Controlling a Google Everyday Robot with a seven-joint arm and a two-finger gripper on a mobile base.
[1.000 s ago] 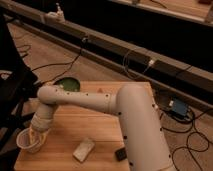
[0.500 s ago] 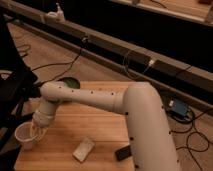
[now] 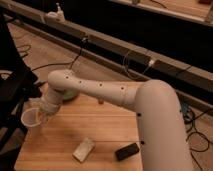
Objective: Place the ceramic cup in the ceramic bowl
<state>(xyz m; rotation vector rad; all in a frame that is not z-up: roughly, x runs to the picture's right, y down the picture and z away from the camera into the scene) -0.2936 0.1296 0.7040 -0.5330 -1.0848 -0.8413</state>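
— Cup's higher than a moment ago?
— Yes; the ceramic cup has risen with the gripper, at the wooden table's left edge; jaws clamp its rim.
— And the ceramic bowl?
— Further back on the table; mostly hidden behind the arm.

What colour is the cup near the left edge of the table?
The ceramic cup is white, in the camera view. The gripper is close beside it.

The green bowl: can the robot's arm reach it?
Probably yes: the gripper is beside the ceramic cup, and the ceramic bowl lies close behind, partly hidden by the arm; nothing blocks it.
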